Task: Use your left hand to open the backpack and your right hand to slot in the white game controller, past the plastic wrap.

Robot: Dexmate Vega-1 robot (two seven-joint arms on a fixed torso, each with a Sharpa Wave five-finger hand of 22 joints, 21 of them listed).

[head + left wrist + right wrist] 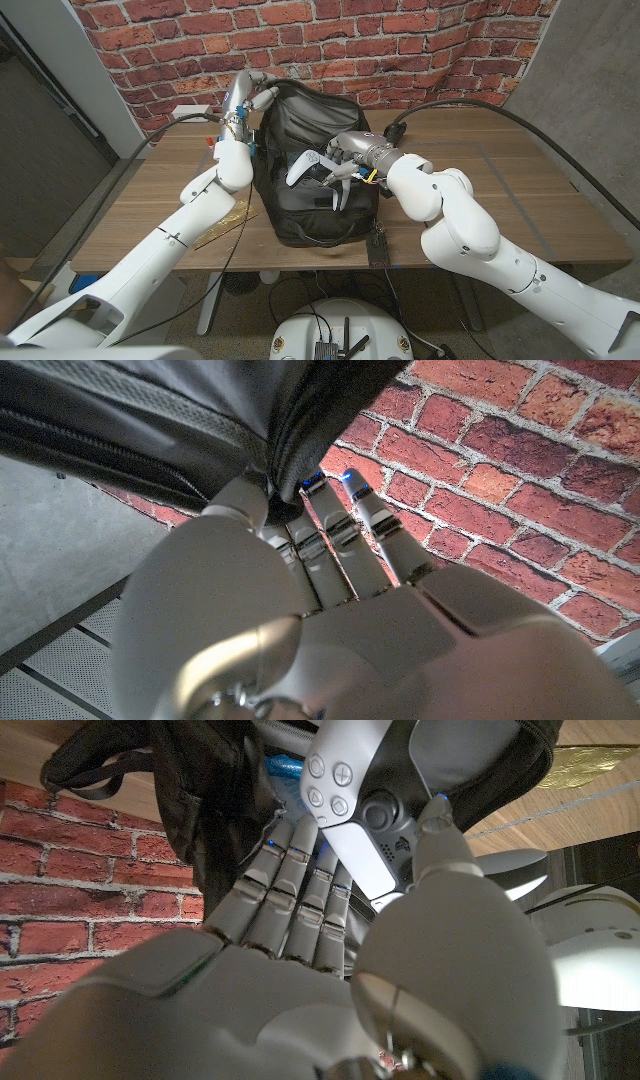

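A black backpack (pixel 310 150) stands in the middle of the wooden table (pixel 520 190). My left hand (pixel 250 100) grips its top rear edge and holds the fabric (pixel 290 420) up, pinched between thumb and fingers (pixel 350 530). My right hand (pixel 350 155) holds the white game controller (pixel 312 168) over the front of the bag. In the right wrist view the controller (pixel 355 800) sits between my thumb and fingers (pixel 290 880), with its buttons and stick showing, against the bag's dark opening (pixel 210 790). Something blue (pixel 285 765) shows inside the bag.
A flat piece of crinkled gold foil lies on the table left of the bag. A small white item (pixel 192 110) sits at the back left. A brick wall (pixel 400 40) stands behind the table. Black cables run over the right side.
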